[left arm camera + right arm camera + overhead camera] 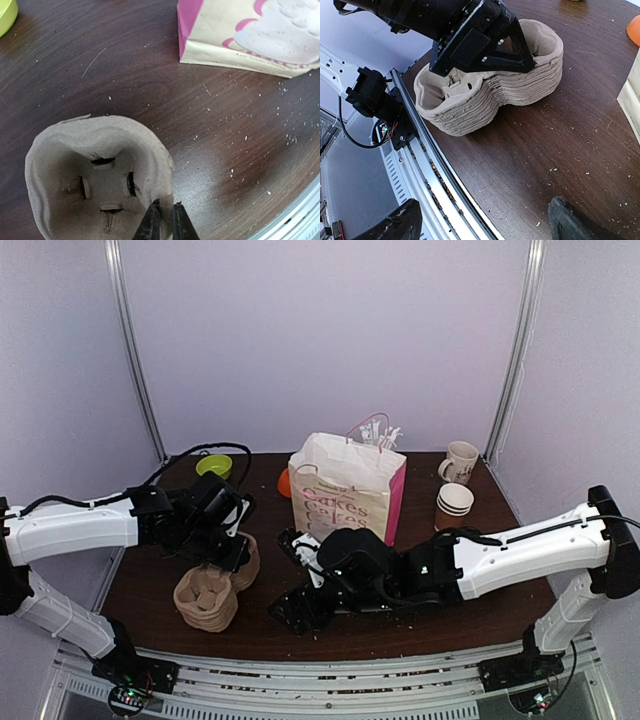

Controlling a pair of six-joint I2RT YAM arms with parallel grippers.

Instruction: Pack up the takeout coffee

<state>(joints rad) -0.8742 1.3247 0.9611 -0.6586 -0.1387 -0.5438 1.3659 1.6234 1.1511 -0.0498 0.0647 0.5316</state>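
Note:
A stack of brown kraft takeout coffee cups (453, 506) with white rims stands at the back right, far from both grippers. A stack of grey pulp cup carriers (210, 595) (75, 170) (485, 95) sits front left. My left gripper (232, 558) (164, 204) (530, 65) reaches down onto it. Its fingers are pinched shut on the rim wall of the top carrier. Over the table's front edge and right of the carriers, my right gripper (295, 610) (485, 222) hangs low. It is open wide with nothing between its fingers.
A white and pink paper bag (345, 490) (250, 35) stands open at centre back. A cream mug (460, 460) is behind the cups. A green bowl (213, 465) and an orange object (285, 482) lie at the back left. The metal rail (435, 170) borders the table front.

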